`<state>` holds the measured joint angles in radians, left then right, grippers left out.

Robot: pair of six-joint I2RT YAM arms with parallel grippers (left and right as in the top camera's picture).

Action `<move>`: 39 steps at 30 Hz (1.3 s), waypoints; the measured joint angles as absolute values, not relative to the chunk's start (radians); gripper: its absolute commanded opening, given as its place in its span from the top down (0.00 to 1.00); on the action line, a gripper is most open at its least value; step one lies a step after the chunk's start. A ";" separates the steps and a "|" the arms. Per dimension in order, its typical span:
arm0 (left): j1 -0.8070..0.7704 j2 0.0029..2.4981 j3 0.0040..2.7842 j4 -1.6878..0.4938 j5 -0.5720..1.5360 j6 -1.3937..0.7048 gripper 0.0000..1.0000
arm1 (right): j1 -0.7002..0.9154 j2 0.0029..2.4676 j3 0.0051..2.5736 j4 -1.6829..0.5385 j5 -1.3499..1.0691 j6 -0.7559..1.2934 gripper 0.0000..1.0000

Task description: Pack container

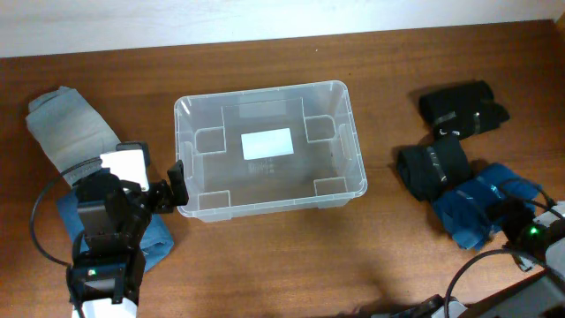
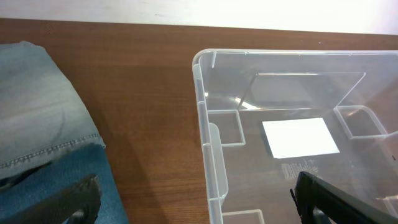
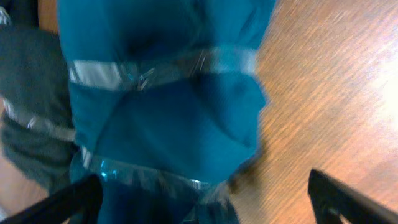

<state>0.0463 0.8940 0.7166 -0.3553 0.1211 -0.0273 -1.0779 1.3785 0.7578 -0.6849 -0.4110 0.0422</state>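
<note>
The clear container stands mid-table, empty, with a white label on its bottom. It also shows in the left wrist view. My left gripper is open at the container's front left corner. In the left wrist view one finger is over blue cloth and the other over the container's inside. My right gripper is open over a blue taped bundle. In the right wrist view its fingers straddle that bundle's lower end, holding nothing.
Folded grey denim lies at the far left, with blue cloth under my left arm. Two black taped bundles lie on the right, beside the blue one. A white wall runs along the table's back edge.
</note>
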 measured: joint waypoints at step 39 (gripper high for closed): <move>0.220 0.896 0.726 -0.461 0.131 -0.054 0.00 | -0.277 1.184 1.238 -0.754 -0.680 0.118 0.74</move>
